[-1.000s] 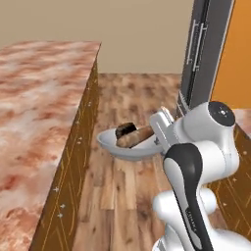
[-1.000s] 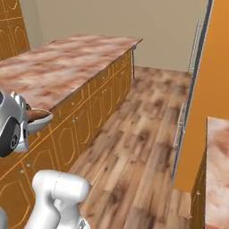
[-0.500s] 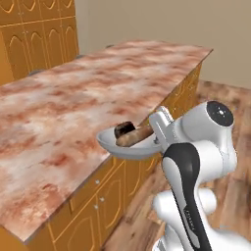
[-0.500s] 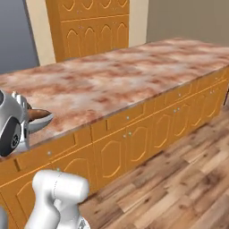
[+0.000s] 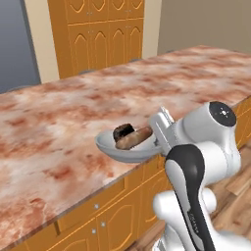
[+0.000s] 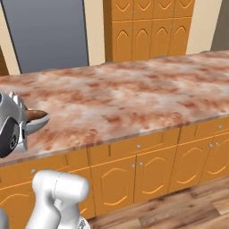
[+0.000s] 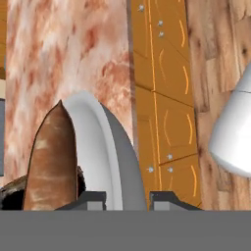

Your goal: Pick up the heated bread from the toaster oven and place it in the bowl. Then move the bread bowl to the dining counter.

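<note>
Grey metal first: the bowl [image 5: 128, 148] hangs in my claw [image 7: 126, 198], its rim pinched between my two fingertips [image 7: 90, 200], and the hand view shows that grip plainly, one tip inside the rim and one outside. From the left base view I get what the hand view cannot give me: the bowl held level over the near edge of the table [image 5: 73, 122], that long slab of reddish-pink marbled stone. I cannot tell whether the bowl's underside touches the stone. Inside the bowl sits the heated bread [image 5: 123, 132], a dark brown lump, just beside a longer tan stick [image 5: 135, 138] that lies across the bowl. In the hand view the stick looms large and pointed, with the dark lump barely peeking at the lower left corner. The right base view offers just a sliver of bowl rim and the stick's tip beside my wrist, but it lays out the orange cabinet fronts [image 6: 156, 165] below the stone and the tall cupboards [image 6: 147, 27] behind it.
</note>
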Tool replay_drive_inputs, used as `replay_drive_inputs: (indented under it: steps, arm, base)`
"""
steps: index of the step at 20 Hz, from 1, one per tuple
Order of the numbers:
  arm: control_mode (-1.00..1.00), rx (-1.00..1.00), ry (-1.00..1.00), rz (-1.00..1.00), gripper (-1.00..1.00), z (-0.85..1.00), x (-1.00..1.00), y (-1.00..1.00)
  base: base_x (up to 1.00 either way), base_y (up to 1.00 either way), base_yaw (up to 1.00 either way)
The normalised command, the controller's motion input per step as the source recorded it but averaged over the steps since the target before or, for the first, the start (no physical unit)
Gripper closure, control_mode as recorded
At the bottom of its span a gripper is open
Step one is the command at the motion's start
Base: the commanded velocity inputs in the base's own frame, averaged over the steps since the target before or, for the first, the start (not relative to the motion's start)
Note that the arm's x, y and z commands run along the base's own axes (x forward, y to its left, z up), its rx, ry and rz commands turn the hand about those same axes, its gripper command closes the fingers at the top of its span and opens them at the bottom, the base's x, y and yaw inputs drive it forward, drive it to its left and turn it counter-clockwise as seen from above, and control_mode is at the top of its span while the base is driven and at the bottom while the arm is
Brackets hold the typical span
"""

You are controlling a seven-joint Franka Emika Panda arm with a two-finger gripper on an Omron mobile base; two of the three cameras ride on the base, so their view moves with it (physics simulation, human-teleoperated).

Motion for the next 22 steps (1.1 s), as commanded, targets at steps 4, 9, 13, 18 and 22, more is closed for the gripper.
replay_drive_inputs:
  steps: [4, 9, 13, 18, 22]
  arm:
    - [-1.00, -0.03, -0.06, 0.05, 1.00, -0.11, 1.00, 0.05]
    - [-1.00, -0.16, -0.01, 0.00, 1.00, -0.31, 1.00, 0.66]
    - [-1.00, -0.06, 0.00, 0.01, 1.00, -0.48, 0.85, 0.58]
    - [-1.00, 0.00, 0.00, 0.11, 1.00, -0.32, 0.98, 0.17]
    - [-1.00, -0.04, 0.00, 0.15, 1.00, -0.63, 0.92, 0.00]
  base:
    - [0.00, 0.00, 0.00]
    - [0.00, 0.00, 0.00]
    - [0.00, 0.00, 0.00]
    - [0.00, 0.00, 0.00]
    - [0.00, 0.00, 0.00]
